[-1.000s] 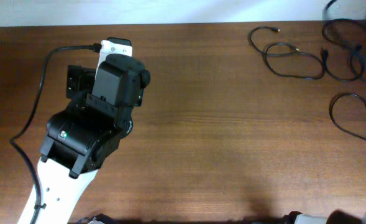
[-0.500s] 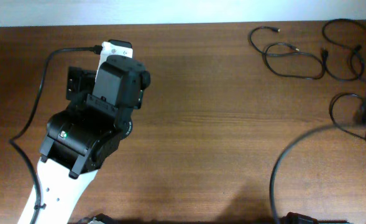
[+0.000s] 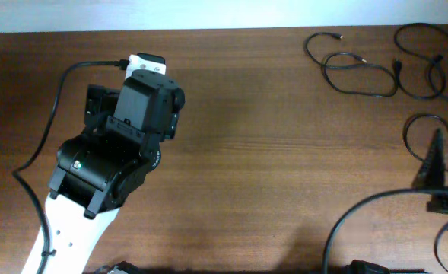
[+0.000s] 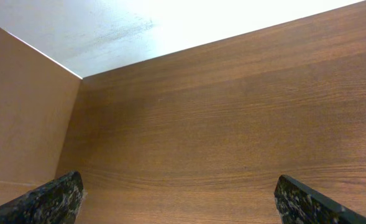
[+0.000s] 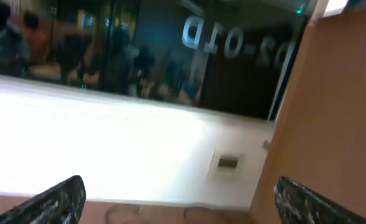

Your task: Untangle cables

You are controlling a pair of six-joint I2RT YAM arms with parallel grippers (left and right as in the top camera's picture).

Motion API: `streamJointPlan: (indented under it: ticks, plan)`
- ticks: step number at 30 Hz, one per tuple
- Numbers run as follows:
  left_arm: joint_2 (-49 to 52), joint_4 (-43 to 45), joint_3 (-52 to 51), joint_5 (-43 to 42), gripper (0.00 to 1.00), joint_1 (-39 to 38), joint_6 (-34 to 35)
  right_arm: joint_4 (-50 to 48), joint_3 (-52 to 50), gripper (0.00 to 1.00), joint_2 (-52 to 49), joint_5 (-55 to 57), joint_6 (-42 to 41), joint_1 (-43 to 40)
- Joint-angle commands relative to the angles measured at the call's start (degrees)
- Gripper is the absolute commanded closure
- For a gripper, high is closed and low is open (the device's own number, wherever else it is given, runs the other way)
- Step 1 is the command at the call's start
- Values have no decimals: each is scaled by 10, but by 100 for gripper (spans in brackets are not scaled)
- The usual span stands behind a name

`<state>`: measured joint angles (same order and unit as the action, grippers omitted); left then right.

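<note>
Three thin black cables lie at the table's back right in the overhead view: one looped cable (image 3: 353, 72), a second (image 3: 423, 65) to its right, and a third (image 3: 429, 129) nearer the front. My left gripper (image 3: 146, 62) is far from them at the back left. The left wrist view shows it (image 4: 183, 202) open and empty over bare wood. My right gripper (image 3: 435, 148) stands at the right edge, held high above the table and pointing sideways. The right wrist view is blurred, aimed at the wall and window; there the gripper (image 5: 179, 202) is open and empty.
A thick black arm cable (image 3: 52, 99) curves along the left arm. Another thick arm cable (image 3: 353, 213) arcs at the front right. The table's left side wall (image 4: 27, 124) is close to the left gripper. A white wall runs behind the table.
The right arm has swung in at the right edge, its thick cable now arcing at the front right. The left gripper has shifted slightly.
</note>
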<state>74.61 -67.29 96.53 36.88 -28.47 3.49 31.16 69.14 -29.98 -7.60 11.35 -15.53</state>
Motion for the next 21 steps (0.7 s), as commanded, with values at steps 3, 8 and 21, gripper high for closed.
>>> streamJointPlan:
  ticks: [3, 8, 21]
  plan:
    - [-9, 3, 4, -3, 1, 2, -1, -73, -108, 4, -77, -10, -13, 5]
    - [-9, 5, 4, -3, 1, 2, -1, -74, -165, 4, -157, -43, -59, 5]
    - [-9, 3, 4, -3, 1, 2, -1, -21, -225, 3, 33, -53, -102, 4]
